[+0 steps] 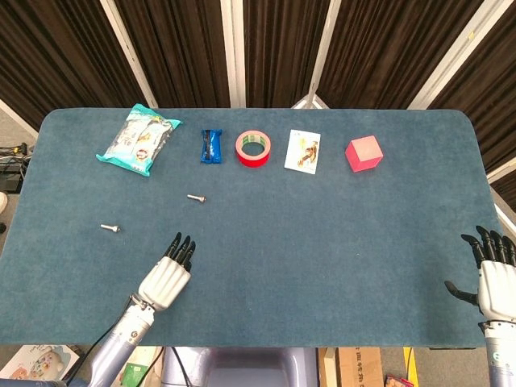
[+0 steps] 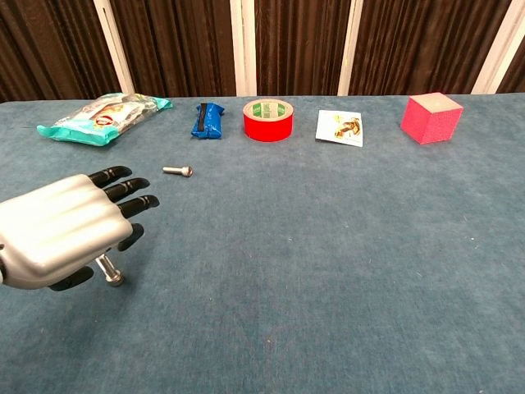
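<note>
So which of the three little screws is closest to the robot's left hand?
The screw right under the hand; the other two lie farther off, one toward the table's left edge, one below the blue packet.
</note>
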Controlling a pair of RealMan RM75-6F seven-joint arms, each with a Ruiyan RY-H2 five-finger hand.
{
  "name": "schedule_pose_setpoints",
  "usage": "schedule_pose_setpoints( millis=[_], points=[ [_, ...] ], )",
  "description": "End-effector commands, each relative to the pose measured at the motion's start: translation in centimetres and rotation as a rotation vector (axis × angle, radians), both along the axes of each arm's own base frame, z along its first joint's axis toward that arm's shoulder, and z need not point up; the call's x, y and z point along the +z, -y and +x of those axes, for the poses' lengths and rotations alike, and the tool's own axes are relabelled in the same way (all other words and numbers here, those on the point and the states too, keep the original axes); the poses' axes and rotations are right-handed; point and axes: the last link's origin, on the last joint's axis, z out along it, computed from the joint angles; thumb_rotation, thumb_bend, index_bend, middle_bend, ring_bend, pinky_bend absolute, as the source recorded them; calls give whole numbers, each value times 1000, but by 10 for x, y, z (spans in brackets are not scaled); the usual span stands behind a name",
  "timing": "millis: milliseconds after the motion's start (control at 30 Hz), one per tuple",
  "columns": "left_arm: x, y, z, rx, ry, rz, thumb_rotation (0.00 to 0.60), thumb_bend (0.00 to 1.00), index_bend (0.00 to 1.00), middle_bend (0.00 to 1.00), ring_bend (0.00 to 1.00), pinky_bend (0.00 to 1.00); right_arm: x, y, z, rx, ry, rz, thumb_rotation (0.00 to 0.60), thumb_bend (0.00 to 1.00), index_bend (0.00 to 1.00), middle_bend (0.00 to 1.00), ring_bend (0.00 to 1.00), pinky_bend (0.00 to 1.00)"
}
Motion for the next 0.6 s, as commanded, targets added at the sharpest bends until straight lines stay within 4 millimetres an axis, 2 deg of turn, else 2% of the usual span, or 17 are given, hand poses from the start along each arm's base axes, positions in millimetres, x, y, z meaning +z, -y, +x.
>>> schedule_pose_setpoints(
  millis=[33, 133, 233, 367, 500, 600],
  points=[
    [8, -1, 7, -4, 45, 20, 600, 383, 365, 58, 0, 0, 0, 0, 0, -2, 2, -1, 600, 125, 215, 96, 51, 0],
    [24, -4, 13, 8, 98, 56, 600, 378, 367, 56, 0, 0, 1, 0, 0, 0, 3, -2, 600, 126, 215, 96, 51, 0],
    [50, -11, 9, 56, 161, 112, 600, 377, 381, 54, 0, 0, 1, -1, 0, 0, 4, -9, 600, 126, 215, 96, 51, 0],
    [82, -27, -11, 168, 252, 159, 600, 372, 353, 47, 0, 0, 1, -1, 0, 1, 1, -16, 600, 126, 215, 96, 51, 0],
    [102, -48, -33, 240, 301, 183, 600, 363, 337, 43, 0, 0, -1, -1, 0, -5, -6, -13, 600, 126, 215, 95, 51, 0],
    [114, -71, -53, 307, 336, 196, 600, 353, 332, 43, 0, 0, -4, 0, 1, -10, -18, -9, 600, 126, 215, 96, 50, 0]
  ],
)
